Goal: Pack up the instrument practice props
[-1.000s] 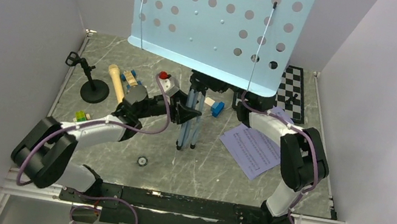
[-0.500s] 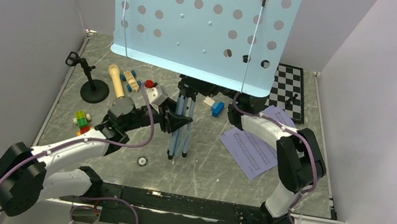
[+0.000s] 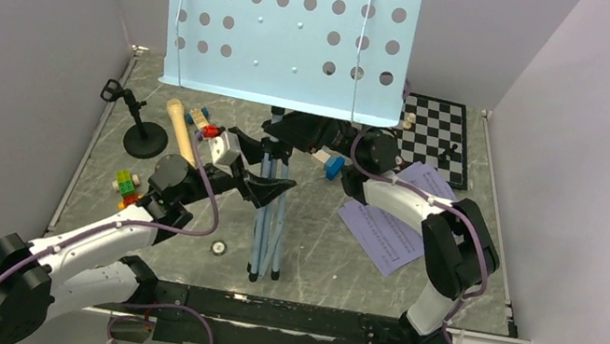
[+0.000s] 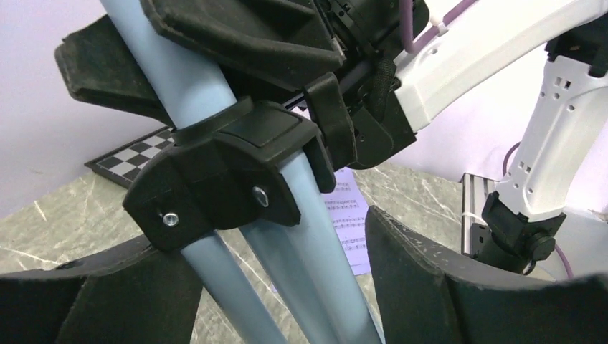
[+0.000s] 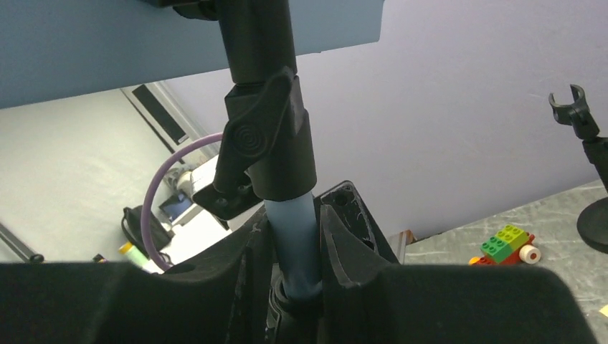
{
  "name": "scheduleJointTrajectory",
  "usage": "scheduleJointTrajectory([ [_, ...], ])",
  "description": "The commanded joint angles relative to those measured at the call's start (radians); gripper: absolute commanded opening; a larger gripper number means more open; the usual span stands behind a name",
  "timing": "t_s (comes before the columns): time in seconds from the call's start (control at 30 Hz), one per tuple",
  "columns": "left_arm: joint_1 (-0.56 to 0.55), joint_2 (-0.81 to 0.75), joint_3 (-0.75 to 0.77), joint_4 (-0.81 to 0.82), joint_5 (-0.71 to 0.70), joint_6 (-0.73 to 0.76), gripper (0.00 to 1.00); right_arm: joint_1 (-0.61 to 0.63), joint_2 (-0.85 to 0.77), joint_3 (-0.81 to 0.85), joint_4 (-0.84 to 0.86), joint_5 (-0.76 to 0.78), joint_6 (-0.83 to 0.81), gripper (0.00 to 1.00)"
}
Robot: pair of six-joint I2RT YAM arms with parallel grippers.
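The light-blue perforated music stand (image 3: 290,23) stands tall at the back, its tripod legs (image 3: 269,222) drawn together. My right gripper (image 5: 294,244) is shut on the stand's blue pole (image 5: 292,222), just under a black clamp collar. My left gripper (image 4: 279,287) is open around the legs (image 4: 301,272) below the black hub (image 4: 222,172), with a gap showing beside its right finger (image 4: 430,279). Lavender sheet-music pages (image 3: 386,229) lie on the table to the right. The tan microphone (image 3: 182,136) and the short black mic stand (image 3: 144,139) sit at the left.
A chessboard (image 3: 436,134) with pieces lies at the back right. Coloured toy blocks (image 3: 126,186) sit beside the left arm, more (image 3: 204,124) by the microphone, and a blue block (image 3: 334,167) under the stand. A small round disc (image 3: 219,248) lies near the front. Walls close in both sides.
The music stand has shifted left and risen, its legs hanging longer toward the front. My left gripper has widened and drawn back to the left. My right gripper has kept its hold on the pole.
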Motion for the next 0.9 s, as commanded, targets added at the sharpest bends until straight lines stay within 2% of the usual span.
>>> scheduleJointTrajectory([
  [0.0,0.007,0.006,0.013,0.107,-0.013,0.036,0.70,0.018,-0.101,0.058,0.302,0.100,0.080,0.00],
  [0.07,0.007,0.021,0.018,0.117,0.013,0.034,0.43,0.019,-0.103,0.056,0.301,0.102,0.076,0.00],
  [0.13,0.007,0.030,0.022,0.120,0.012,0.027,0.10,0.020,-0.105,0.052,0.301,0.104,0.073,0.00],
  [0.17,0.007,0.032,0.024,0.114,0.009,0.027,0.00,0.021,-0.106,0.048,0.302,0.105,0.073,0.00],
  [0.5,-0.010,-0.011,0.040,-0.008,-0.089,-0.100,0.00,-0.022,-0.093,-0.033,0.300,0.172,0.129,0.00],
  [0.7,-0.037,-0.034,0.113,-0.253,-0.184,-0.139,0.00,-0.049,-0.048,-0.059,0.301,0.215,0.192,0.00],
  [0.87,-0.042,-0.030,0.083,-0.321,-0.270,-0.203,0.00,-0.071,-0.028,-0.118,0.299,0.236,0.209,0.00],
])
